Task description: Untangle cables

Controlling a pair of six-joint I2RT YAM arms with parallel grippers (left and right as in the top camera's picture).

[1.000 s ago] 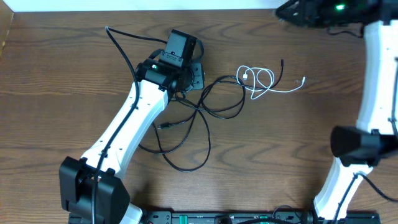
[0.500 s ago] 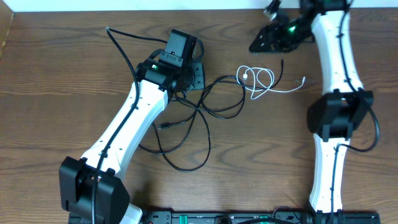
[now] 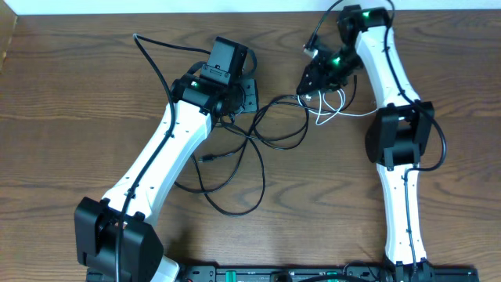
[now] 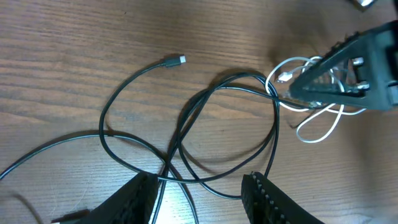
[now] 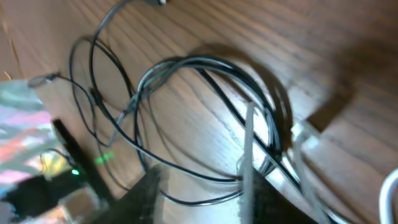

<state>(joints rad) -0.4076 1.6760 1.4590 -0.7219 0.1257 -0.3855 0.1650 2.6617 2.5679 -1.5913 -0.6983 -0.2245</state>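
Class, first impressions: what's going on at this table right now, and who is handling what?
Two robot arms are working on a loose tangle of black cables and a white cable on a wooden table. The right claw is down where a black loop overlaps the white coil, its jaws apart with strands between them. The left claw sits over the other side of the black tangle, open and gripping nothing. The cables lie crossed, not yet separated.

The worktop [image 3: 78, 117] is patterned with brown wood grain. The long cables [image 4: 186, 115] are coloured black, the short cable [image 3: 352, 115] white. The left arm [image 3: 164, 153] and right arm [image 3: 403, 204] are finished in white with black joints; a green light [image 3: 336, 61] is shown on the latter.
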